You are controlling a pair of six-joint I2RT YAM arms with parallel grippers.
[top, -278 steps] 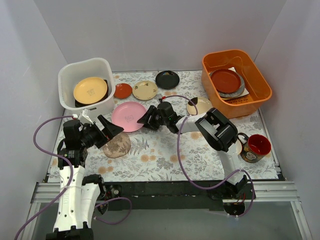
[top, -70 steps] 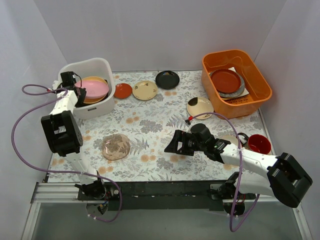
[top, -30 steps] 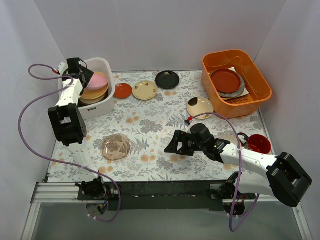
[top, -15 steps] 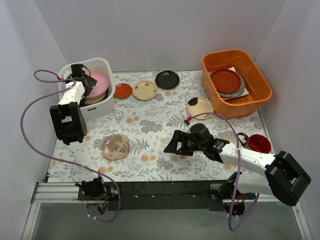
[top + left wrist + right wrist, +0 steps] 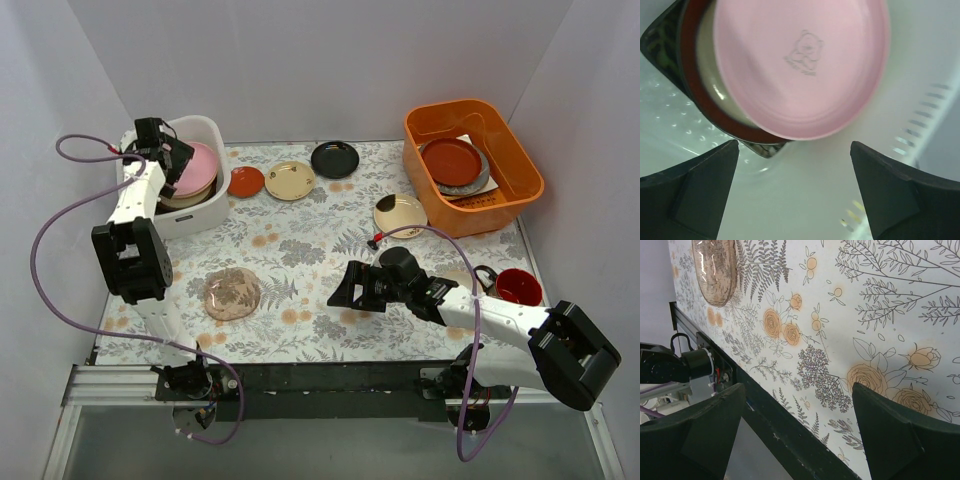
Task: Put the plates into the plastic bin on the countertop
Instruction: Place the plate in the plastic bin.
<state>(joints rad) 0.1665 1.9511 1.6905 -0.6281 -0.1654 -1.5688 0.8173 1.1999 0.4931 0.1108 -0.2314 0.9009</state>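
Half a second ago the left pincer (image 5: 172, 152) was lower, over the pink plate (image 5: 203, 166). Now it has risen a little toward the far left corner of the bin (image 5: 196, 216). Its fingers are spread, with nothing between them. The pink plate lies inside the bin, on top of a red-rimmed plate (image 5: 688, 75) and a dark square plate (image 5: 659, 44).

On the counter (image 5: 320, 250) the brown plate (image 5: 232, 293) lies alone at the front left. A red plate (image 5: 245, 181), a beige plate (image 5: 290, 180) and a black plate (image 5: 334, 159) make a row just right of the bin.

The right pincer (image 5: 343, 290) has not moved. It is spread, low over the counter, and points toward the brown plate. Well to the right are the orange tub (image 5: 520, 165) and the mug (image 5: 515, 288).
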